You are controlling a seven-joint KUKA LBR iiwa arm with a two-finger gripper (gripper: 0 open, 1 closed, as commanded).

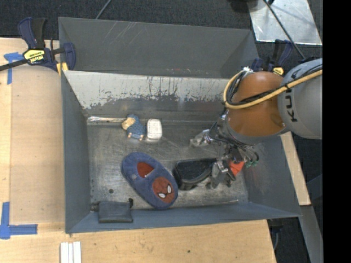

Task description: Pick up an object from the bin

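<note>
My gripper [219,174] is low in the right part of the bin, under the arm's orange cover, its fingers next to the right end of a black shoe-like thing [193,172] on the bin floor. Just right of the fingers lies a small orange-red piece [237,167]. A blue slipper with a red spider face [149,179] rests left of the black thing, touching or nearly touching it. The cover and wrist hide how the fingers stand.
A small blue and yellow doll with a white block [143,129] lies at the back left, by a thin metal rod [104,120]. A flat black pouch [114,211] sits in the front left corner. The bin's right wall is close behind the wrist.
</note>
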